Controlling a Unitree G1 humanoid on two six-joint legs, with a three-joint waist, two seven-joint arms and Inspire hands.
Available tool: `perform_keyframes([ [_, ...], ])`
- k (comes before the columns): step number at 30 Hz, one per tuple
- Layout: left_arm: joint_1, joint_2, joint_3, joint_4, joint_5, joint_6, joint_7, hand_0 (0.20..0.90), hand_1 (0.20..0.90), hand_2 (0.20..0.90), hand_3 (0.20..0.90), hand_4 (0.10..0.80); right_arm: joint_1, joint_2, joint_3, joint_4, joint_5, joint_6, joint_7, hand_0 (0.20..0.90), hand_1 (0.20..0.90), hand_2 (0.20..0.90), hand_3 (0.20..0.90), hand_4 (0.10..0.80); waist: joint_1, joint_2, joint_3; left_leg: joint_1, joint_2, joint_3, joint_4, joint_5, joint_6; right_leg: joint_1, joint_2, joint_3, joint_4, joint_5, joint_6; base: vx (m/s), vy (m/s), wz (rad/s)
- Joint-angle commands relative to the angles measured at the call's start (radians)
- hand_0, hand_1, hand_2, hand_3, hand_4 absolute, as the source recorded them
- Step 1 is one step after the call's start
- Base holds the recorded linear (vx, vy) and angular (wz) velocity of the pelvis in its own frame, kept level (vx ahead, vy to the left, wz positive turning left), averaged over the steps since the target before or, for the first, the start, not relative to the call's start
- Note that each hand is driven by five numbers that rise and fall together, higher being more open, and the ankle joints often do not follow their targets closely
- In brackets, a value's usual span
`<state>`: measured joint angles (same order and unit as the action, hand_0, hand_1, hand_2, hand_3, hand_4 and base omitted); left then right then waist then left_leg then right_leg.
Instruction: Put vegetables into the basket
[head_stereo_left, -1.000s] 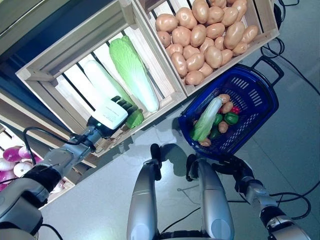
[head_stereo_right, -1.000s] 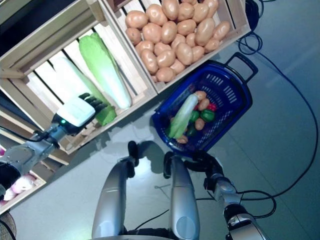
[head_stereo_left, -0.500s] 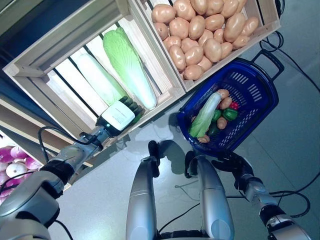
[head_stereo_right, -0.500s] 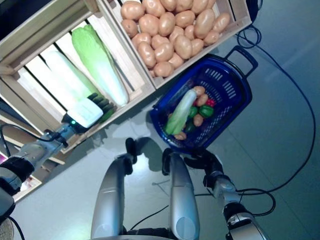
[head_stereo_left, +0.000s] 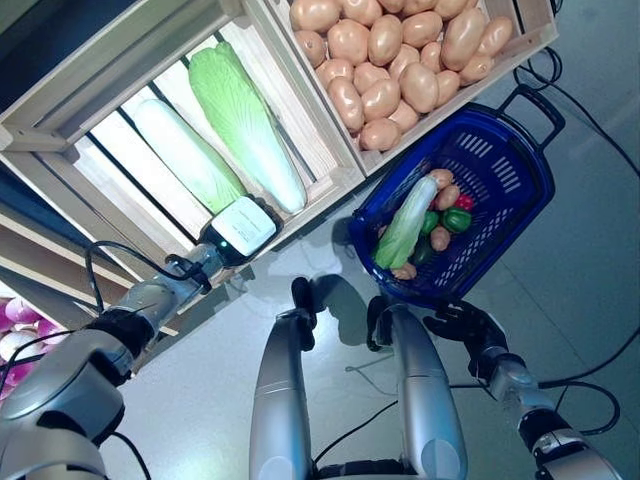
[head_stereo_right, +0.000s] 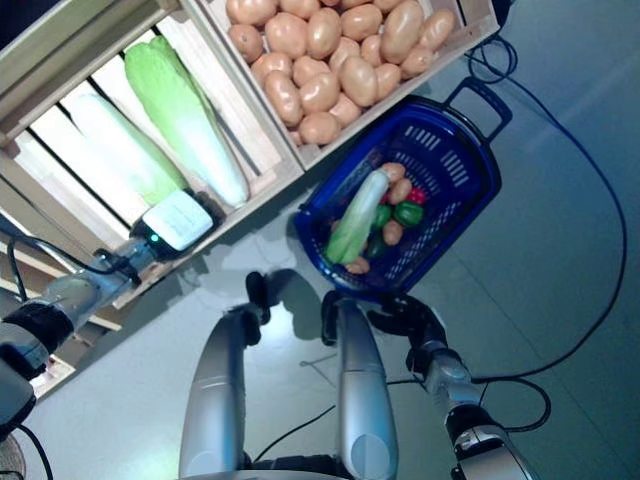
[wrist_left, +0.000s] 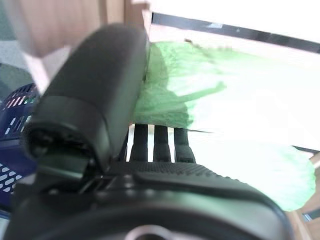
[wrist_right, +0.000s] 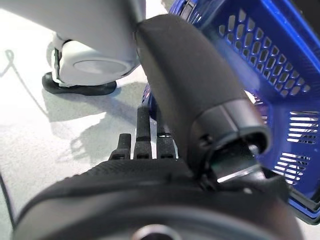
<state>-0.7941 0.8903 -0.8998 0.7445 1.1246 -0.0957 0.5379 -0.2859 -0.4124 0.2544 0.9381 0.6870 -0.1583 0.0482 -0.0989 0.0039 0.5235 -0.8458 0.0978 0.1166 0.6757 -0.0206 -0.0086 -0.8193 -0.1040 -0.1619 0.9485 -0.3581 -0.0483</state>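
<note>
Grey floor, slatted wooden crates (head_stereo_left: 345, 175) standing along far side. Napa cabbages (head_stereo_left: 245, 125) lying in left crate; left hand (head_stereo_left: 240, 227) reaching at their lower ends, fingers straight, tips hidden under leaves. Blue basket (head_stereo_left: 505, 225) sitting near right, holding cabbage, peppers, potatoes. Potato crate (head_stereo_left: 400, 60) partly cut off. Right hand (head_stereo_left: 462, 325) hanging by basket rim, fingers relaxed.

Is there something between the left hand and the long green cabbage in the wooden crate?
Nothing visible. The left hand is at the lower end of the long green cabbage in the slatted wooden crate; its wrist view shows straight fingers against green leaves.
</note>
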Motion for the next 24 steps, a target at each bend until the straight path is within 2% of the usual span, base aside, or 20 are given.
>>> perform_keyframes([
  [1, -0.040, 0.057, 0.047, -0.045, -0.036, 0.063, 0.005, 0.300, 0.300, 0.300, 0.300, 0.400, 0.079, -0.051, -0.022, -0.027, 0.050, -0.022, -0.019, 0.900, 0.900, 0.900, 0.900, 0.800, -0.011, 0.007, -0.003, 0.045, 0.016, 0.025, 0.102, -0.186, -0.010, 0.029, 0.001, 0.034, -0.120, 0.133, 0.052, 0.000, 0.000, 0.00],
  [8, -0.050, 0.064, 0.053, -0.062, -0.064, 0.057, -0.009, 0.300, 0.300, 0.300, 0.300, 0.400, 0.070, -0.045, -0.017, -0.014, 0.053, -0.038, -0.016, 0.900, 0.900, 0.900, 0.900, 0.800, -0.004, 0.008, -0.004, 0.074, 0.011, 0.024, 0.084, -0.183, -0.013, 0.057, -0.001, 0.030, -0.129, 0.129, 0.053, 0.000, 0.000, 0.00],
  [11, -0.038, 0.067, 0.066, -0.072, -0.179, 0.075, 0.013, 0.300, 0.300, 0.300, 0.300, 0.400, 0.070, -0.040, -0.014, -0.012, 0.053, -0.041, -0.015, 0.900, 0.900, 0.900, 0.900, 0.800, 0.001, 0.006, -0.004, 0.097, 0.010, 0.023, 0.064, -0.177, -0.018, 0.080, 0.001, 0.028, -0.142, 0.128, 0.055, 0.002, -0.018, 0.02],
  [13, -0.014, 0.069, 0.112, -0.099, -0.232, 0.070, 0.050, 0.300, 0.300, 0.300, 0.300, 0.400, 0.077, -0.033, -0.014, -0.025, 0.042, -0.037, -0.020, 0.900, 0.900, 0.900, 0.900, 0.800, 0.006, 0.002, -0.004, 0.119, 0.012, 0.029, 0.025, -0.138, -0.018, 0.108, 0.005, 0.019, -0.181, 0.156, 0.047, -0.053, -0.050, 0.03],
  [18, 0.046, 0.073, 0.235, -0.142, -0.391, 0.029, 0.148, 0.300, 0.300, 0.300, 0.300, 0.400, 0.103, -0.017, -0.004, -0.051, 0.026, -0.045, -0.047, 0.900, 0.900, 0.900, 0.900, 0.800, 0.023, -0.006, -0.038, 0.192, 0.002, 0.025, -0.069, -0.097, -0.032, 0.193, 0.014, 0.011, -0.284, 0.173, 0.049, 0.030, -0.059, 0.06],
  [19, 0.082, 0.062, 0.288, -0.159, -0.470, 0.008, 0.172, 0.300, 0.300, 0.300, 0.300, 0.400, 0.114, -0.009, 0.002, -0.066, 0.007, -0.056, -0.057, 0.900, 0.900, 0.900, 0.900, 0.800, 0.030, -0.008, -0.050, 0.220, -0.002, 0.023, -0.106, -0.081, -0.036, 0.225, 0.017, 0.009, -0.325, 0.181, 0.049, 0.039, -0.049, 0.02],
  [21, 0.119, 0.048, 0.335, -0.173, -0.515, -0.008, 0.184, 0.300, 0.300, 0.300, 0.300, 0.400, 0.125, -0.004, 0.006, -0.077, 0.001, -0.064, -0.065, 0.900, 0.900, 0.900, 0.900, 0.800, 0.035, -0.010, -0.061, 0.243, -0.007, 0.019, -0.136, -0.068, -0.041, 0.251, 0.021, 0.008, -0.356, 0.186, 0.049, 0.053, -0.061, -0.04],
  [22, 0.176, 0.023, 0.396, -0.200, -0.555, -0.036, 0.209, 0.300, 0.300, 0.300, 0.300, 0.400, 0.137, 0.004, 0.005, -0.090, -0.010, -0.072, -0.081, 0.900, 0.900, 0.900, 0.900, 0.800, 0.044, -0.012, -0.074, 0.276, -0.015, 0.013, -0.180, -0.051, -0.049, 0.291, 0.027, 0.004, -0.410, 0.195, 0.050, 0.064, -0.060, -0.05],
  [23, 0.193, 0.016, 0.412, -0.210, -0.556, -0.035, 0.211, 0.300, 0.300, 0.300, 0.300, 0.400, 0.141, 0.006, 0.004, -0.093, -0.015, -0.073, -0.084, 0.900, 0.900, 0.900, 0.900, 0.800, 0.046, -0.012, -0.078, 0.287, -0.016, 0.012, -0.192, -0.046, -0.051, 0.304, 0.029, 0.001, -0.425, 0.197, 0.050, 0.110, -0.069, -0.01],
  [24, 0.259, -0.012, 0.467, -0.250, -0.600, -0.054, 0.231, 0.300, 0.300, 0.300, 0.300, 0.400, 0.158, 0.015, -0.006, -0.108, -0.031, -0.076, -0.093, 0.900, 0.900, 0.900, 0.900, 0.800, 0.056, -0.012, -0.095, 0.324, -0.023, 0.009, -0.237, -0.031, -0.055, 0.354, 0.030, -0.015, -0.485, 0.207, 0.048, 0.104, -0.050, 0.02],
])
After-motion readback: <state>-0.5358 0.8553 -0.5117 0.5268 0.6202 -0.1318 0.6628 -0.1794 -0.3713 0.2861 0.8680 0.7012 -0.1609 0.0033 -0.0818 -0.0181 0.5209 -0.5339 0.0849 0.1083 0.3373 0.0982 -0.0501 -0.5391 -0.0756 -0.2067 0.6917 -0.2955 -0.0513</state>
